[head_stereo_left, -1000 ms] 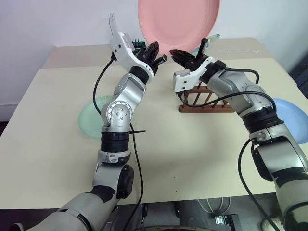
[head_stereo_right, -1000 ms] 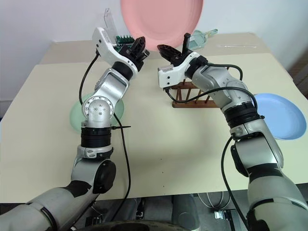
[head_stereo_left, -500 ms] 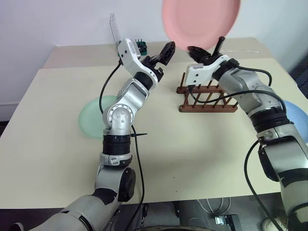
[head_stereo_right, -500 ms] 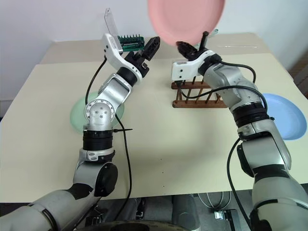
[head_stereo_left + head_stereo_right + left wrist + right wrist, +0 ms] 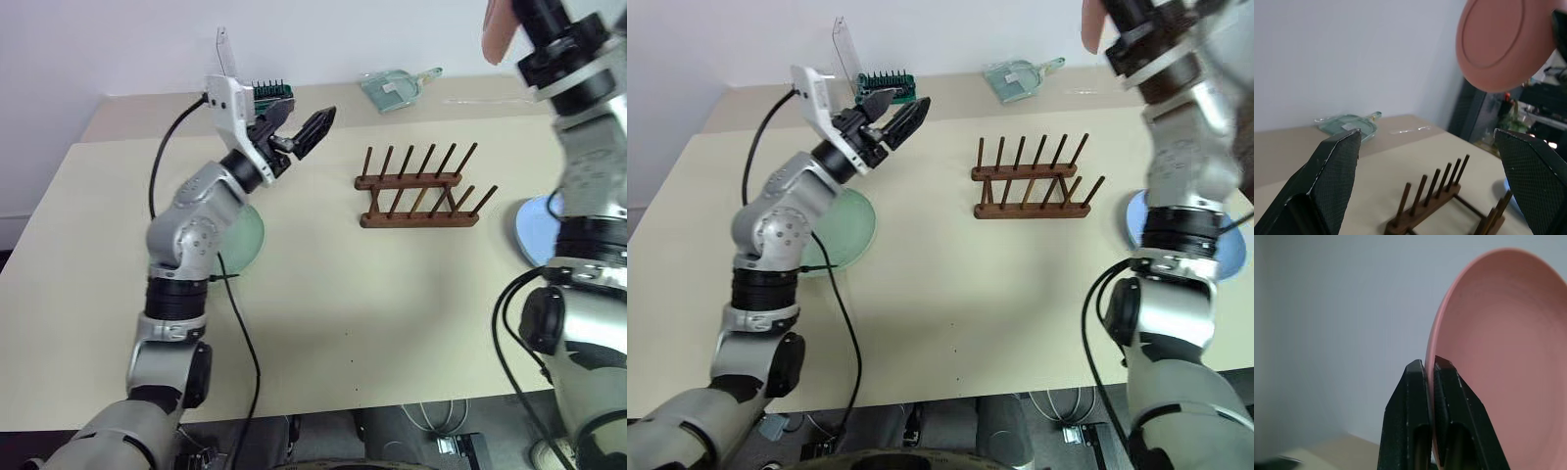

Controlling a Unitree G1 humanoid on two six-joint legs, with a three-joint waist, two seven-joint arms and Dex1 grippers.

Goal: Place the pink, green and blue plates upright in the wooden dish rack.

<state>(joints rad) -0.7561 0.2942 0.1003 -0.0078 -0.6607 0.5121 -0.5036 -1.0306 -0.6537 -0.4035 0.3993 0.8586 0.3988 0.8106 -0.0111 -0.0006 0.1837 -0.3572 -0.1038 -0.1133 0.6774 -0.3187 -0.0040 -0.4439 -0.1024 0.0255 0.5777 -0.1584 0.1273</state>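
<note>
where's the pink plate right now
The pink plate is up in the air, pinched at its rim by the right gripper, above the wooden rack.

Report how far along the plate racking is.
Done: nothing; the wooden dish rack stands with no plates in it. In hand: the right tool is shut on the rim of the pink plate, held high above the table. The left tool is open and holds nothing. Left: rack the pink plate, then the green plate and blue plate, both flat on the table.
</note>
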